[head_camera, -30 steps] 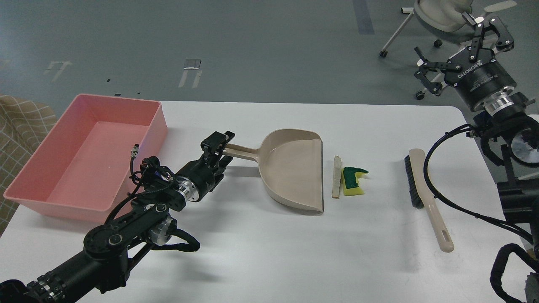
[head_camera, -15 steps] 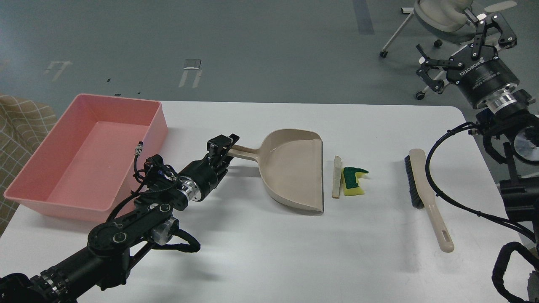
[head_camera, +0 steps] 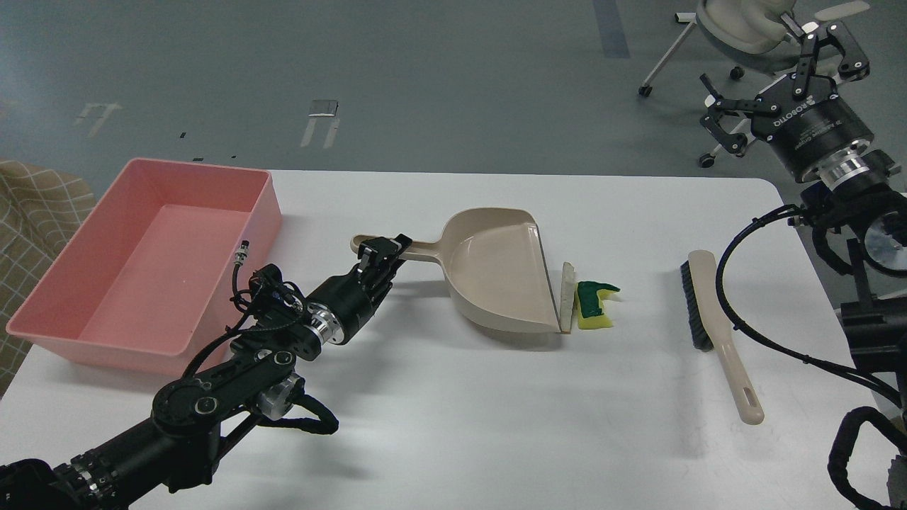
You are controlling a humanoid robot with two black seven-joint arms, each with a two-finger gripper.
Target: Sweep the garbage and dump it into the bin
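Our left gripper (head_camera: 382, 253) clenches the beige plastic dustpan's (head_camera: 496, 273) handle, lip touching the white strip (head_camera: 566, 297), while our right "ROBOTIQ" gripper (head_camera: 783, 81) hangs released beyond the white surface (head_camera: 460, 411).

A white table (head_camera: 453, 425) is filling most of the view, its rounded far right corner showing against a grey floor (head_camera: 425, 71). A beige brush (head_camera: 716, 329) is lying flat toward the table's right side, dark bristles facing left and its holed handle end pointing toward the near edge. Beyond the table, at the top right, a pale wheeled chair (head_camera: 737, 28) is standing on the floor. A checked tan cloth (head_camera: 32, 212) is showing at the left edge.
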